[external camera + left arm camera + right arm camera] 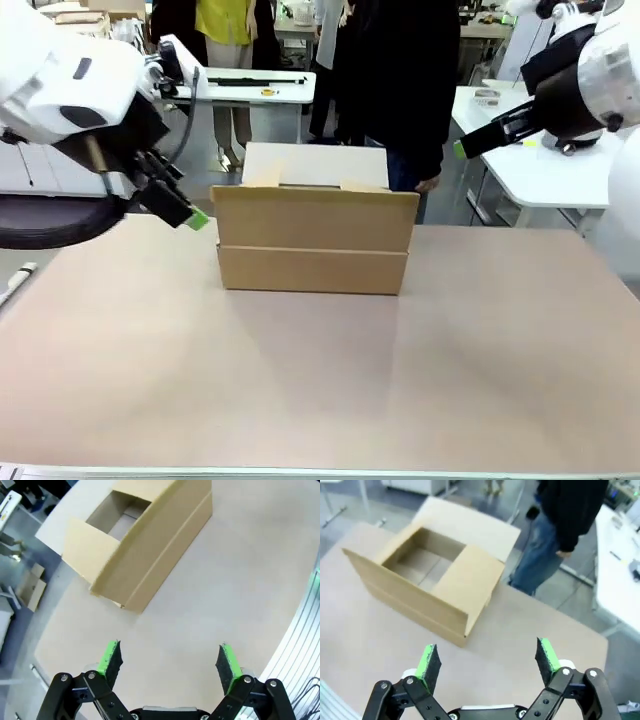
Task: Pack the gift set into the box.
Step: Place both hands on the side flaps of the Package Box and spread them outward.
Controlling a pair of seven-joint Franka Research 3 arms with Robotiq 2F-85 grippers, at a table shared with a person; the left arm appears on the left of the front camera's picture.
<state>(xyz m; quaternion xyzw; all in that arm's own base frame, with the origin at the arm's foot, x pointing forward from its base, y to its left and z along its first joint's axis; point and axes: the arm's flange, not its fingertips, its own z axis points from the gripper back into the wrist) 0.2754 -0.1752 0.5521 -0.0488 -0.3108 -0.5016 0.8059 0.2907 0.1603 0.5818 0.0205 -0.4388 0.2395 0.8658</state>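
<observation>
The box (313,240) sits on the tan surface (320,380), toward its far side and about midway between the two arms. Its opening faces up, and the right wrist view shows bare cardboard floor inside (420,567). Its long axis runs left to right, parallel to the robot's edge of the surface. One end flap (465,580) lies folded over the right end of the opening. The far long flap (315,165) sticks out toward the person. The near long flap stands up from the front wall.

The person (400,80) stands just behind the box's right end, with one hand (430,183) near its far right corner.

The left gripper (195,217) hangs just left of the box without touching it, its fingers (111,660) spread wide. The right gripper (462,148) hovers higher, off to the right and well apart from the box, its fingers (429,665) also spread.
</observation>
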